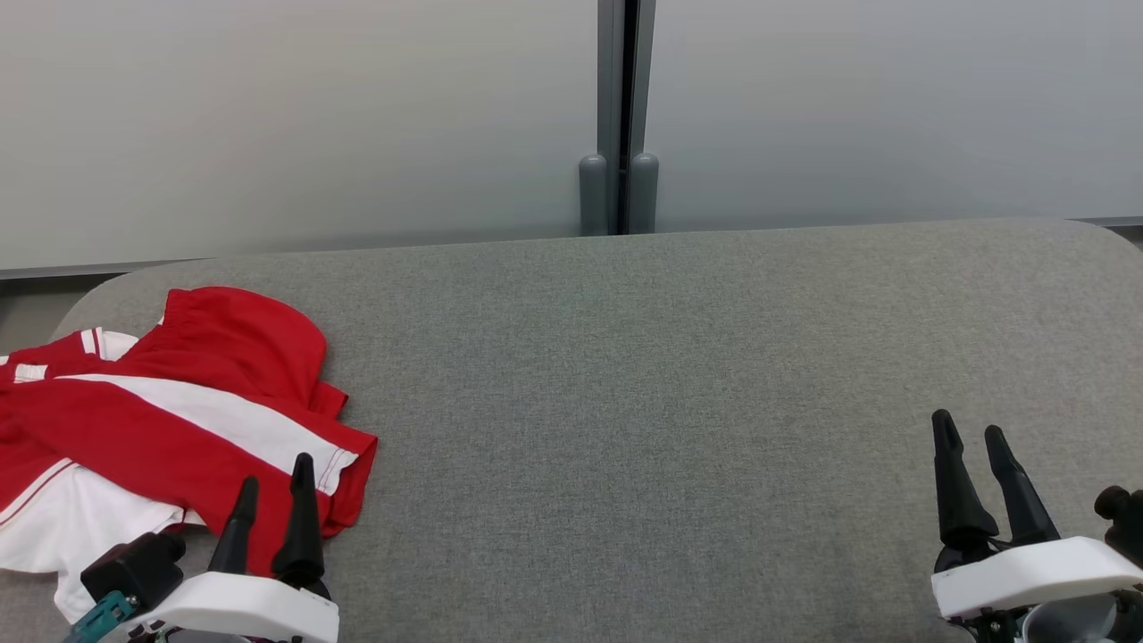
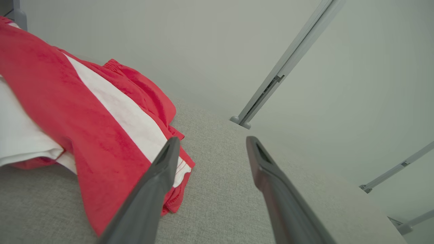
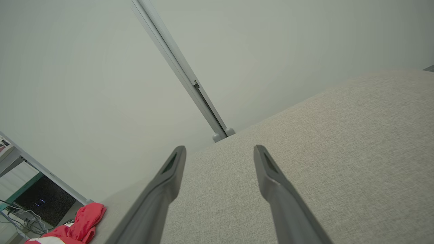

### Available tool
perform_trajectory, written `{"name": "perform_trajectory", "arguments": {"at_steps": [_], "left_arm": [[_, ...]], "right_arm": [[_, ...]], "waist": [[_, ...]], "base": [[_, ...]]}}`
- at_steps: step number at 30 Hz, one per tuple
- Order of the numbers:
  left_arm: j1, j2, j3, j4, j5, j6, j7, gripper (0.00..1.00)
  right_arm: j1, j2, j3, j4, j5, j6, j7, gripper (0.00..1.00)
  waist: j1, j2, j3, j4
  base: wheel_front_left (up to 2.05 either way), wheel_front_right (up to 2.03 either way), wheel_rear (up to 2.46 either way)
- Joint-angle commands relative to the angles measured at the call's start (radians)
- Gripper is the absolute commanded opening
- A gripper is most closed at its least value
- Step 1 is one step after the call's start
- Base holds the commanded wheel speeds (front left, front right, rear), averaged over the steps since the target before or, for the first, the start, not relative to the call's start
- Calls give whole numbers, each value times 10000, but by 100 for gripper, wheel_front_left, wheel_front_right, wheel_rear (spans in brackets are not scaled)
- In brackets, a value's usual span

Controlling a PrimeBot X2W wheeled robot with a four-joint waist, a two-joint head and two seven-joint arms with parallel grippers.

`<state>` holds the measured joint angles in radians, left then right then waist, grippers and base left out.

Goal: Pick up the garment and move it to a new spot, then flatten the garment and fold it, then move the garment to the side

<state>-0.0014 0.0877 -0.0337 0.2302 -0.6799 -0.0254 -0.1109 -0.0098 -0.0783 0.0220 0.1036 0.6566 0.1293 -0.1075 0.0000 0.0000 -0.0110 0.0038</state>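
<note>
A red and white garment (image 1: 161, 420) lies crumpled at the left end of the grey fabric table (image 1: 670, 375), part of it running off the head view's left edge. My left gripper (image 1: 273, 471) stands open at the lower left, its fingertips over the garment's near right corner with nothing between them. The left wrist view has the garment (image 2: 84, 128) to the left of my left gripper (image 2: 212, 140). My right gripper (image 1: 969, 430) stands open at the lower right above bare table, far from the cloth. In the right wrist view my right gripper (image 3: 219, 149) is open and the garment (image 3: 79, 225) is small at the bottom left.
Pale wall panels with a grey vertical post (image 1: 619, 116) stand right behind the table's far edge. The table's corners are rounded. Cables and a dark shelf area (image 3: 37, 201) show beyond the table's left end in the right wrist view.
</note>
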Motion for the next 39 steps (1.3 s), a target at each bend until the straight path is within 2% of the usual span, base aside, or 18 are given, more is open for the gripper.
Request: {"name": "perform_trajectory", "arguments": {"at_steps": [1, 20, 39], "left_arm": [[1, 102, -8, -154, 365, 72, -99, 100], [362, 193, -156, -383, 2537, 278, -608, 100], [735, 293, -207, -491, 4217, 578, -1013, 100]], "right_arm": [[-1, -129, 38, -198, -382, 15, -147, 100], [290, -114, 155, -424, -2370, 18, -649, 100], [509, -64, 192, -443, -3939, 19, -1065, 100]], "waist": [[0, 0, -6, -2], [0, 0, -52, -48], [0, 0, -87, 16]], "base": [[0, 0, 0], [0, 0, 0], [0, 0, 0]]}}
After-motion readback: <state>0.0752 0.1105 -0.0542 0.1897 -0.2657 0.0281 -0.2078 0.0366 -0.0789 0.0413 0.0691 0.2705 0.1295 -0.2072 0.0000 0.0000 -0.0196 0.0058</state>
